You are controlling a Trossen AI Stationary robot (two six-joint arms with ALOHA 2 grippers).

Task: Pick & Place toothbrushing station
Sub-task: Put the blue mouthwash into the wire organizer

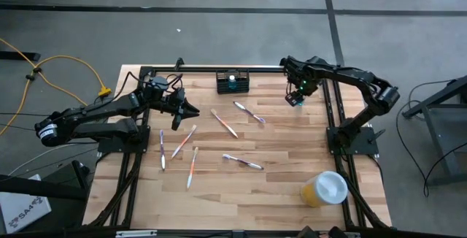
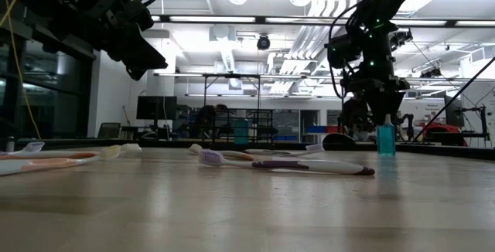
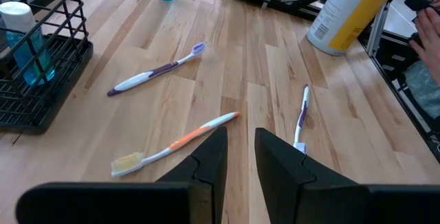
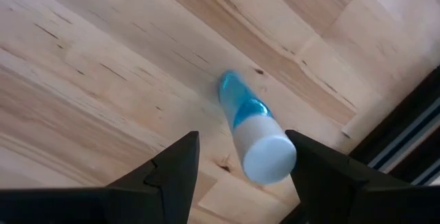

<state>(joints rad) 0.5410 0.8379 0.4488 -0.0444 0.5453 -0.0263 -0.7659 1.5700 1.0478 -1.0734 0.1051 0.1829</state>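
Six toothbrushes (image 1: 225,123), two blue bottles (image 1: 295,100), one black caddy (image 1: 233,82), one yellow canister (image 1: 324,189).

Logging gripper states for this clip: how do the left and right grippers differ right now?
The left gripper hangs over bare wood near the toothbrushes, fingers a narrow gap apart around nothing. The right gripper points straight down with its fingers half open either side of an upright blue bottle, not touching it. The left sits near the caddy's left, the right on its right. Both are empty.
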